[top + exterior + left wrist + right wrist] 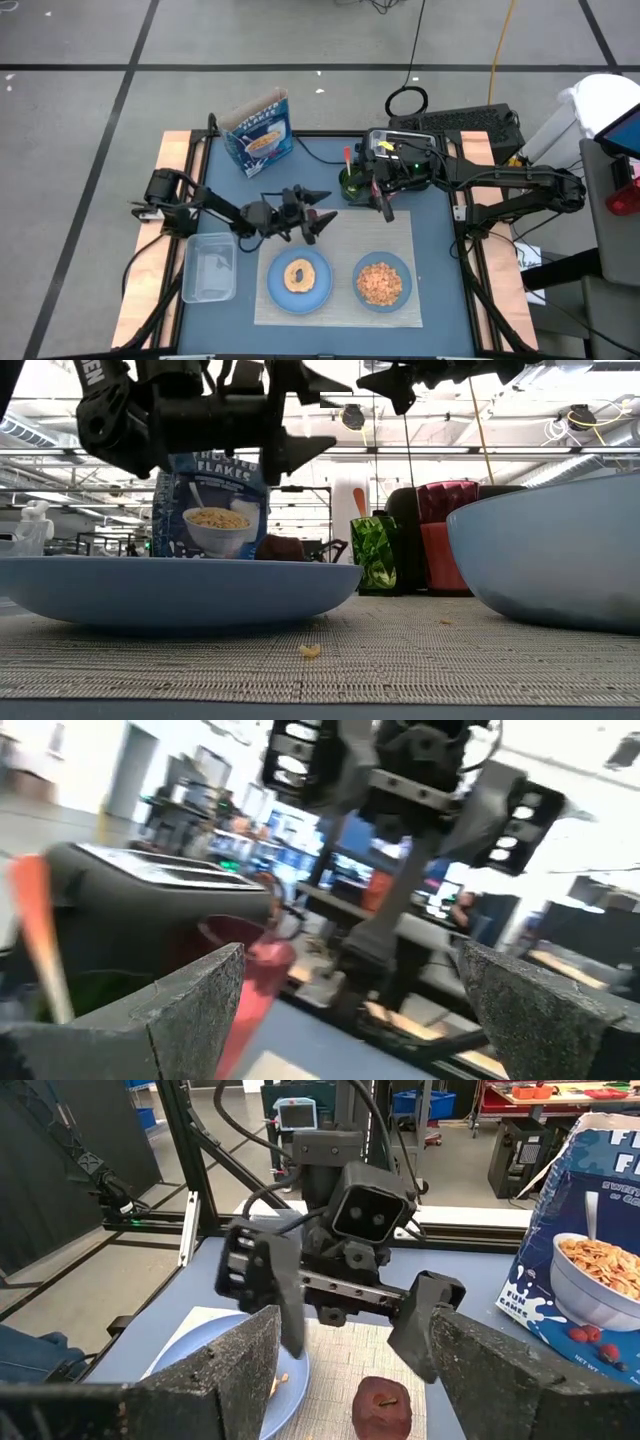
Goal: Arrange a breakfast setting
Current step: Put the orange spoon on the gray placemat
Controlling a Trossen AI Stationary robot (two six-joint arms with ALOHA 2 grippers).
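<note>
Blue tabletop carries the placemat (335, 270); at centre frame the small dark-red fruit (383, 1405) sits beneath the wide-open left gripper (318, 222), the right gripper (384, 205) part open. Probably smooth and rolly, best pinched across its middle.

Both tools (322, 214) (385, 206) open, facing, mid-table

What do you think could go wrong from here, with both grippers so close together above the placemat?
The open left gripper and open right gripper face each other closely over the placemat; they might collide. The dark-red fruit lies loose beneath the left gripper beside the plate with the bagel; a nudge might roll it away.
</note>
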